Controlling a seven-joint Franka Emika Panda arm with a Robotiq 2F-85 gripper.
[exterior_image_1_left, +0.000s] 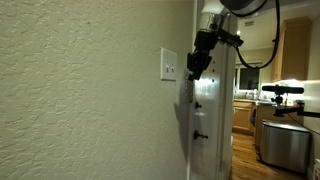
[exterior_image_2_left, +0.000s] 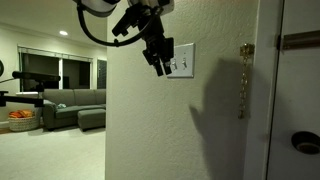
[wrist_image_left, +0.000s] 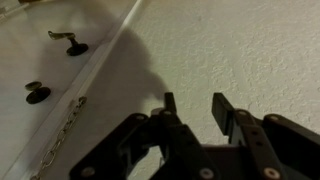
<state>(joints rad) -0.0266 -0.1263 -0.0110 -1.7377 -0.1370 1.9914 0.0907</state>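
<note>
A white light-switch plate (exterior_image_1_left: 168, 65) (exterior_image_2_left: 183, 60) is set in the textured cream wall. In both exterior views my black gripper (exterior_image_1_left: 196, 68) (exterior_image_2_left: 160, 62) hovers right beside the plate, fingers pointing toward the wall. In the wrist view the gripper (wrist_image_left: 193, 100) faces bare wall and the two fingers stand apart with nothing between them. The switch plate is out of sight there.
A white door (exterior_image_1_left: 210, 120) (exterior_image_2_left: 295, 90) stands next to the switch, with a chain latch (exterior_image_2_left: 243, 80) (wrist_image_left: 65, 125) and a dark knob (exterior_image_2_left: 305, 143) (wrist_image_left: 38, 92). A grey sofa (exterior_image_2_left: 75, 105) sits in the room behind. Kitchen cabinets and a metal bin (exterior_image_1_left: 285, 140) lie beyond the door.
</note>
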